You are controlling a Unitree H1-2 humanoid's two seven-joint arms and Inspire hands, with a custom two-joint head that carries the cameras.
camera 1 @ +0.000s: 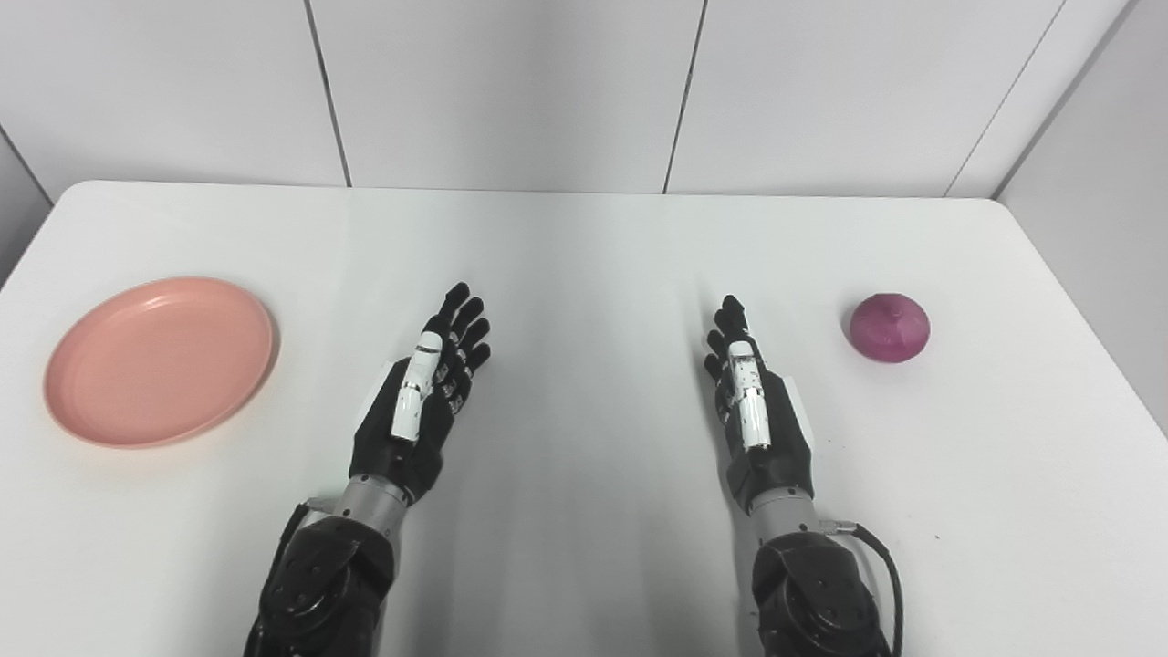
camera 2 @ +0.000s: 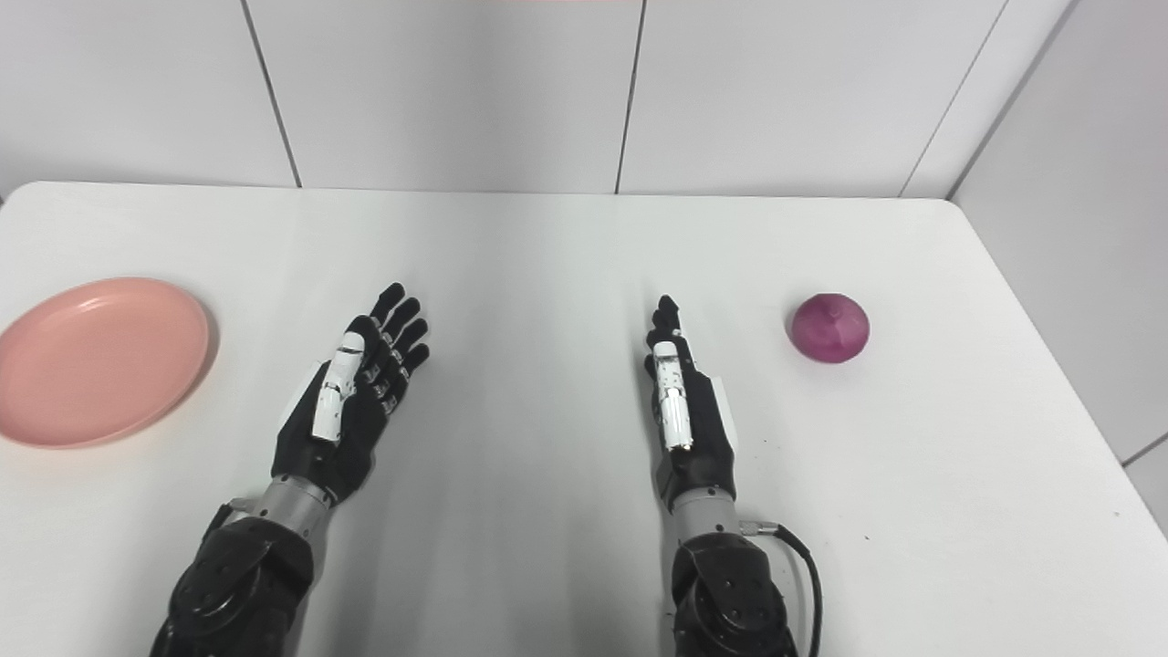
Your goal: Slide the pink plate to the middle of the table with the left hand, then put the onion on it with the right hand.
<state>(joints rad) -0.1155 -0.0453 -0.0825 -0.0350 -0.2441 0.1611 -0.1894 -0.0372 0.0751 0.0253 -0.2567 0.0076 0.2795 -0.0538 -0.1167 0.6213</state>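
Left eye view: the white worktop (camera 1: 584,255) fills the picture, with grey wall panels behind it. The pink plate (camera 1: 161,361) lies flat and whole near the worktop's left edge, empty, well apart from the left hand (camera 1: 422,398). That hand rests in the near middle, palm turned inward, its fingers (camera 1: 465,328) stretched forward and slightly spread, holding nothing. The right hand (camera 1: 756,409) lies opposite it, edge-on, fingers straight and close together, also holding nothing. The onion (camera 1: 890,328) — purple-red, sitting on the bare worktop — is off to the right of the right hand's fingertips, near but not touching. Both rear corners of the worktop show here.

Right eye view: the same layout, seen from a little further right. The plate (camera 2: 99,361) is cut by the picture's left edge, so its outer rim is out of sight — only the other view shows it complete. The onion (camera 2: 829,328) shows a small raised tip on top more clearly. More of the worktop's right side is visible, along with the wall beside it. A black cable loops beside the right forearm in both views.
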